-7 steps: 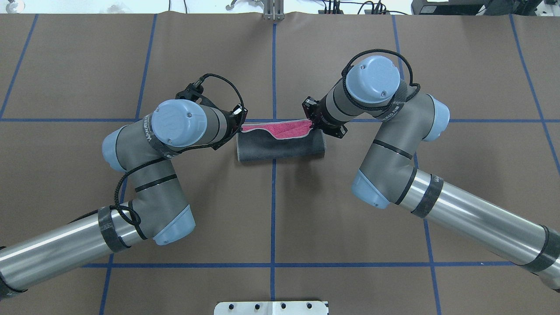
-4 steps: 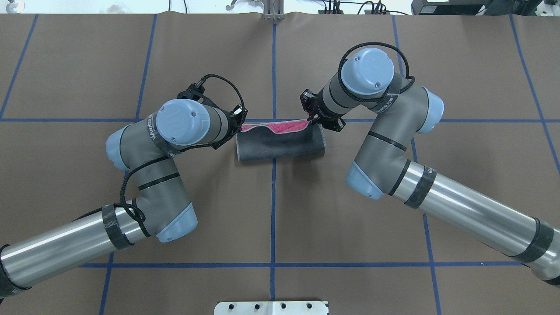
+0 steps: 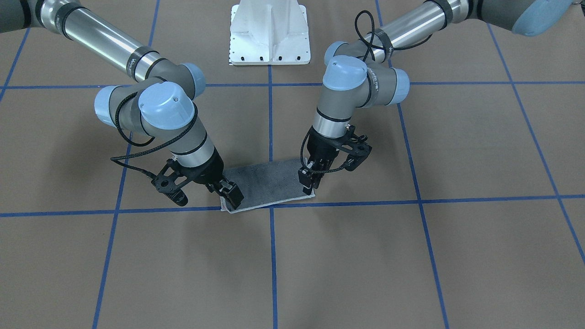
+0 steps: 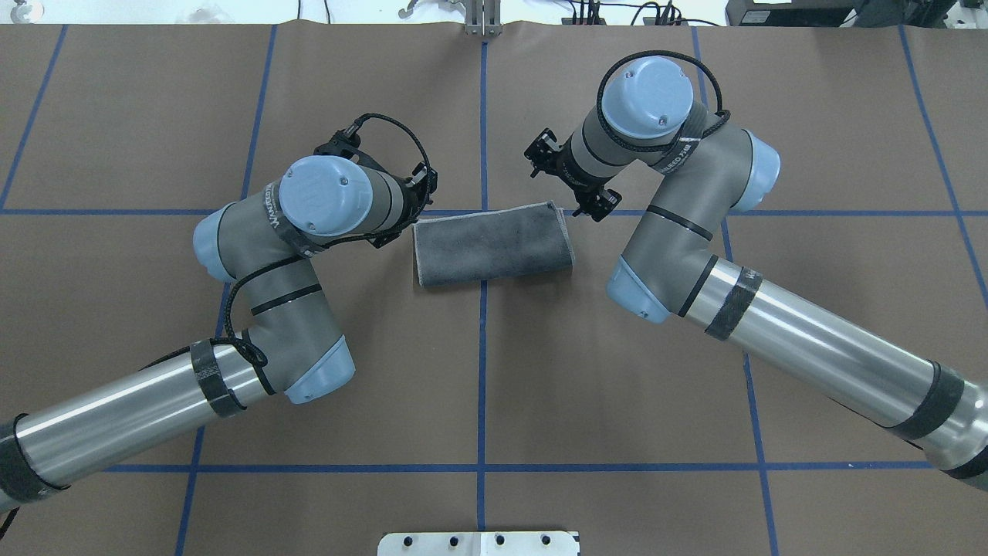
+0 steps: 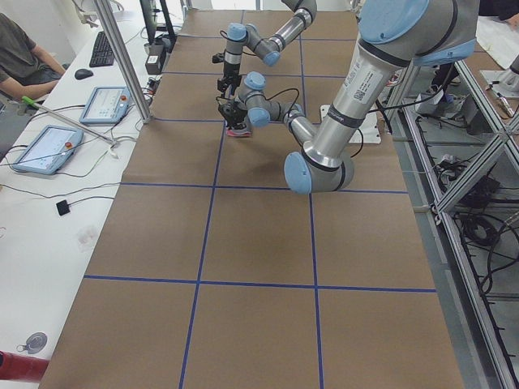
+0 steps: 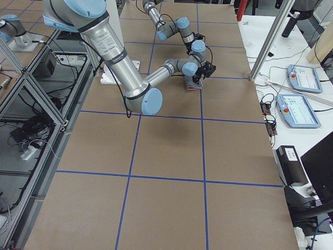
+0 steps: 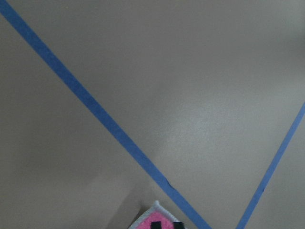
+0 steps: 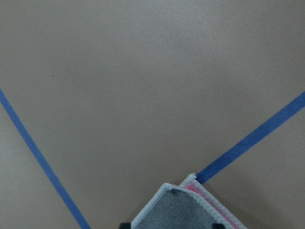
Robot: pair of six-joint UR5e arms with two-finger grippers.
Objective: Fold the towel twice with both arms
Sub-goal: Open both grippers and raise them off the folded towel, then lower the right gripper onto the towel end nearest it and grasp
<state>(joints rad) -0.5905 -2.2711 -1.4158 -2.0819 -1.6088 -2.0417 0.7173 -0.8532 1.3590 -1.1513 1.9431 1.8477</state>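
Right gripper [image 3: 233, 196] open astride towel [image 4: 494, 245] corner; left gripper [image 3: 308, 184] opening above opp. corner.

Readable text, all views:

- Overhead view: left arm [image 4: 255, 262], black strap [image 4: 272, 224] around the wrist joint, left of centre. White capitals start "WA"; the remaining letters are too small to resolve.
- Overhead view: right arm [image 4: 695, 224], black strap [image 4: 684, 161] under the blue cap, upper right. Same white print, partly curved out of sight.
- Front-facing view: black band [image 3: 135, 59] on the silver tube, upper left. White lettering, not legible.
- Side views: tablet screens [image 5: 108, 103] [image 6: 304, 78] on the white bench show graphics only; no characters resolvable.
- Wrist views: no text.
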